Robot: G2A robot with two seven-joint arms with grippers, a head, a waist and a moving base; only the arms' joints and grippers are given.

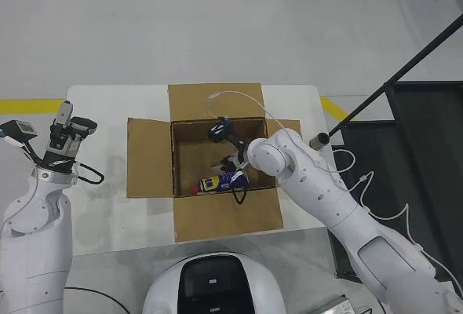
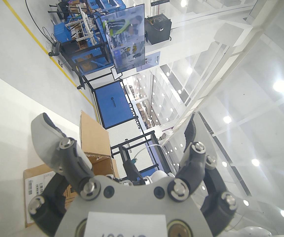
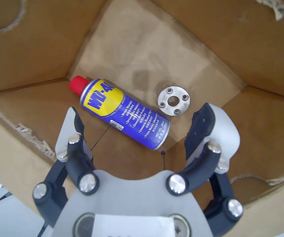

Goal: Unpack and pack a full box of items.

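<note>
Right gripper (image 3: 137, 115), jaws spread, hangs in the box (image 3: 45, 38) over a spray can (image 3: 124, 114). A metal disc (image 3: 174, 101) lies just beside it. Left gripper (image 2: 118, 124): jaws spread.

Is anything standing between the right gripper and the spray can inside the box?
Nothing visible does. The open right gripper hangs above the spray can, which lies on the floor of the box. The metal disc lies beside the can, out of the way.
</note>
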